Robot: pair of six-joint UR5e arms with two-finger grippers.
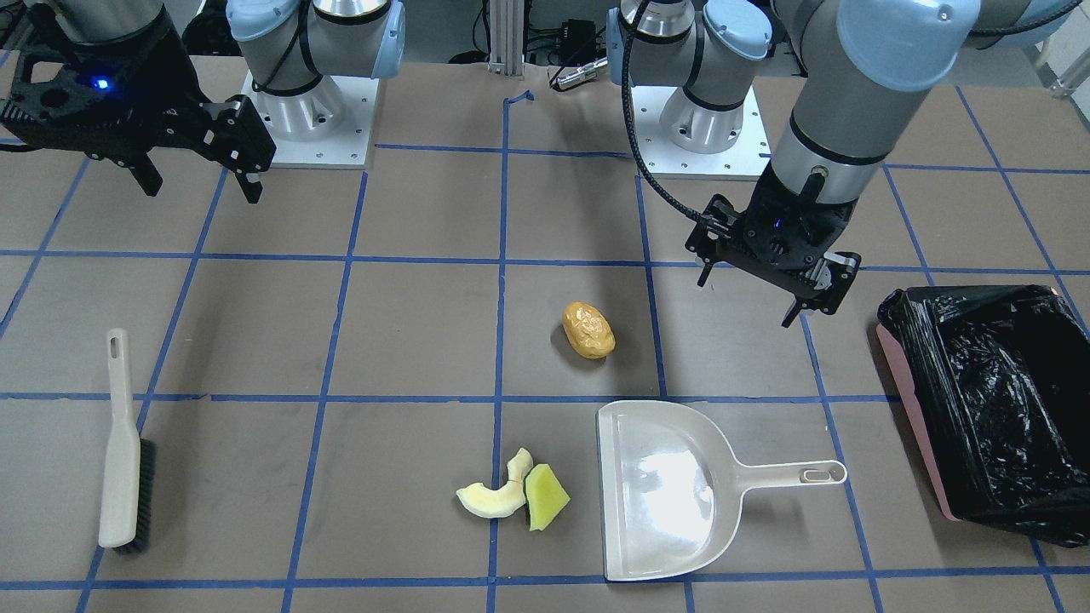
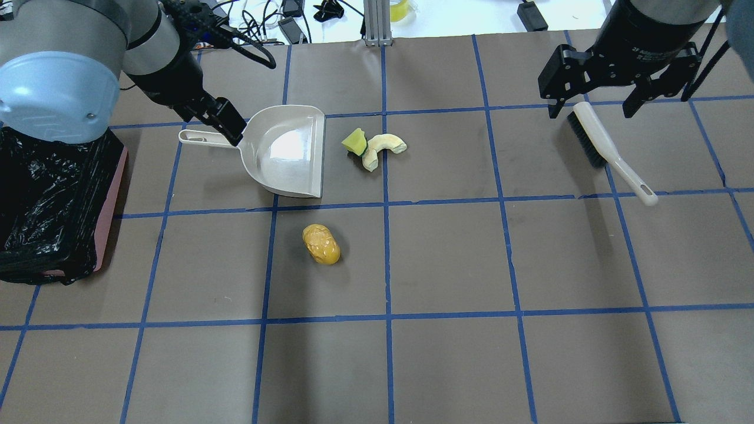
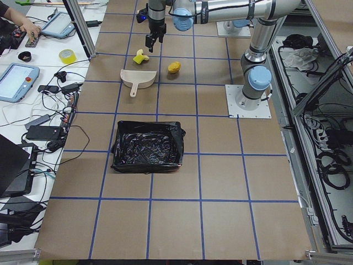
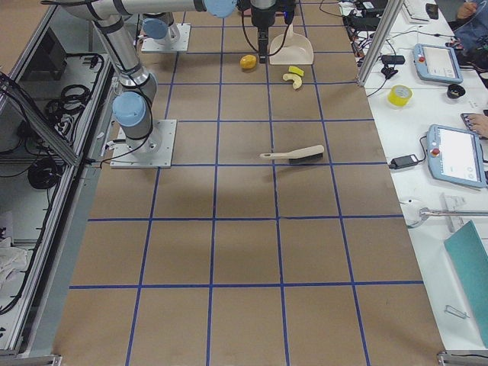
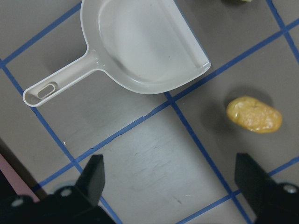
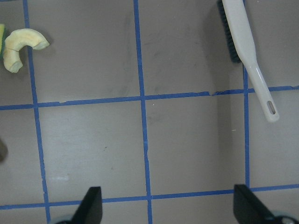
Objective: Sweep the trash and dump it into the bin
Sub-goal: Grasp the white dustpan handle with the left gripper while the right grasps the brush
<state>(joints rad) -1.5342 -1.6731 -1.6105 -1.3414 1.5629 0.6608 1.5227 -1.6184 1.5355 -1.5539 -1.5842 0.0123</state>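
1. Brown sheeting marked with a grid of blue tape is covering the desk (image 1: pixel 409 323), and both arms are hanging above it with nothing in hand.
2. All the trash is lying on the desk, none of it in the dustpan (image 1: pixel 673 494) or in the bin (image 2: pixel 109 206). The golden-brown potato-like oval (image 1: pixel 588 330) is sitting alone toward the robot's side. The pale rind slice (image 1: pixel 490 501) and the yellow-green wedge (image 1: pixel 545 495) are touching each other just beside the dustpan's open edge.
3. The dustpan is lying flat, its mouth facing those two pieces and its handle pointing toward the bin. This is probably so that a short push is enough to load it and the left arm can carry it across.
4. The left gripper (image 5: pixel 169 168) is hovering above the desk near the dustpan handle. Its jaws are standing wide apart and touching nothing, which is looking like preparation to take the handle.
5. The right gripper (image 1: pixel 204 189) is hovering high on the brush's side, its jaws also apart and empty. The brush (image 1: pixel 119 477) is resting on the desk with its handle pointing toward the robot, easy to reach.
6. The bin, lined with a black bag, is standing at the desk's end on the robot's left, well apart from the trash. The task seems to be only beginning, and the tools are needing to be picked up first.
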